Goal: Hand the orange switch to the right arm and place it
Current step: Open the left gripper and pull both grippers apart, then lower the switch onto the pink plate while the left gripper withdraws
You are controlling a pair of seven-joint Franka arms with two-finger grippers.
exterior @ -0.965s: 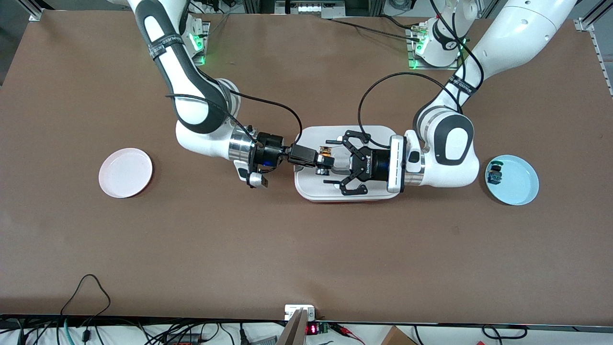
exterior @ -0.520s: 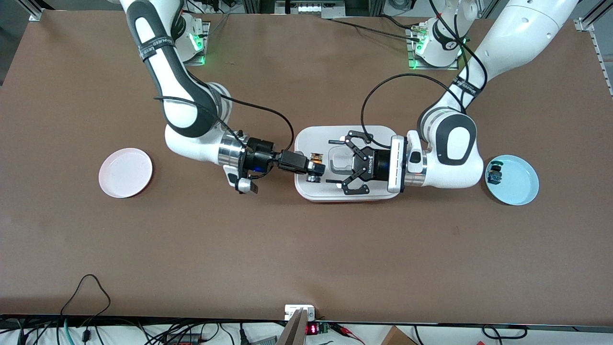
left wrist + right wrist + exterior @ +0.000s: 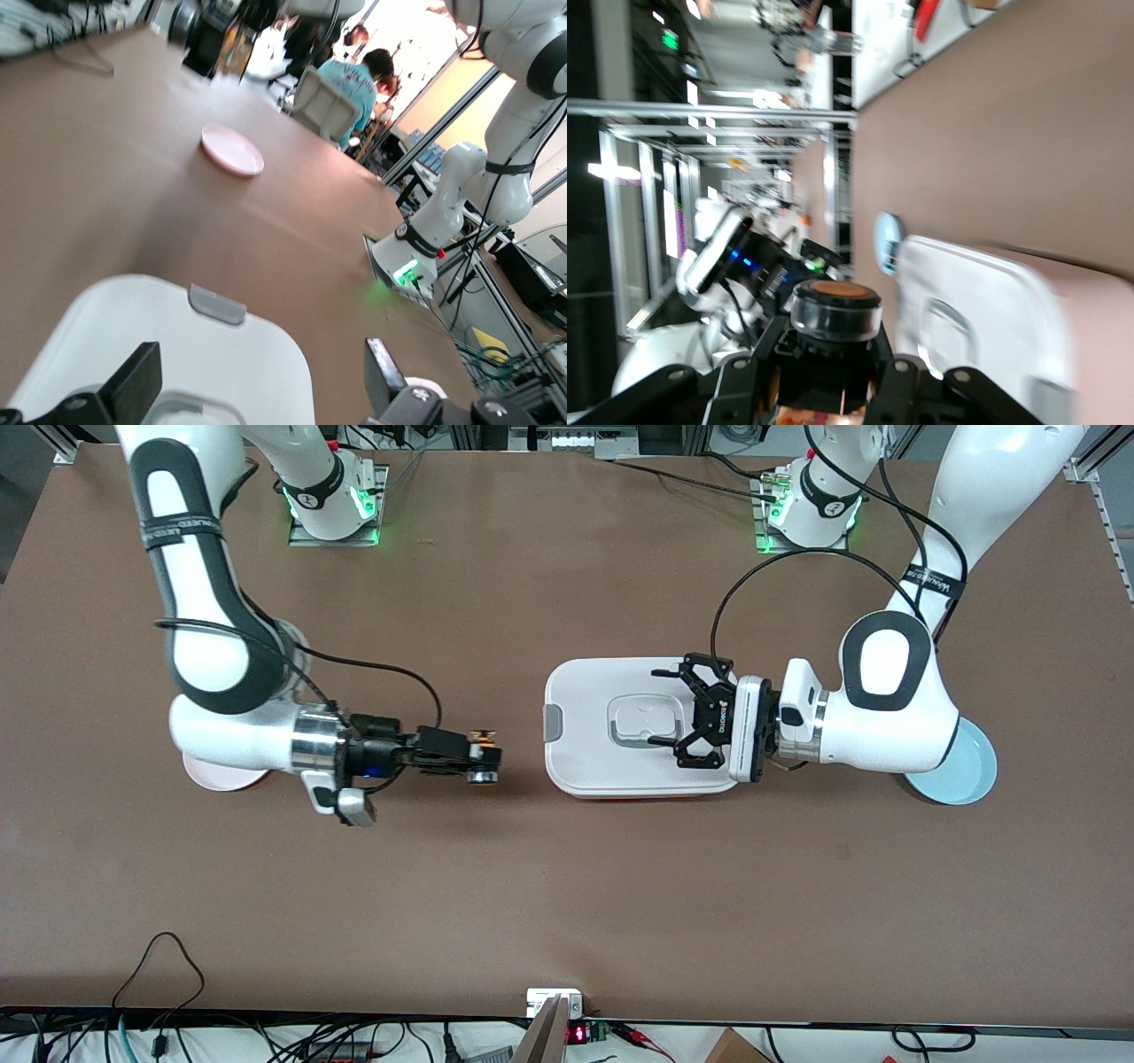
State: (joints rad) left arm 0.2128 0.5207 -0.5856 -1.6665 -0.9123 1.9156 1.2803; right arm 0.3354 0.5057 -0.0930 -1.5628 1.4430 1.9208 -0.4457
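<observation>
The right arm's slim black gripper (image 3: pixel 483 755) hangs over bare brown table (image 3: pixel 567 886) between the pale pink round plate (image 3: pixel 213 778) and the white rectangular lidded box (image 3: pixel 638 731), pinching the tiny black switch with the orange-yellow top (image 3: pixel 483 735). Only a sliver of orange shows at the fingertips; in the right wrist view the part is blurred low between the fingers (image 3: pixel 912 376). The pink plate is mostly hidden under the right arm, clearer in the left wrist view (image 3: pixel 232 150). The left arm's open-linkage black gripper (image 3: pixel 666 707) hovers over the box lid, fingers spread, holding nothing. The light blue round plate (image 3: pixel 970 775) is partly covered by the left arm's elbow.
</observation>
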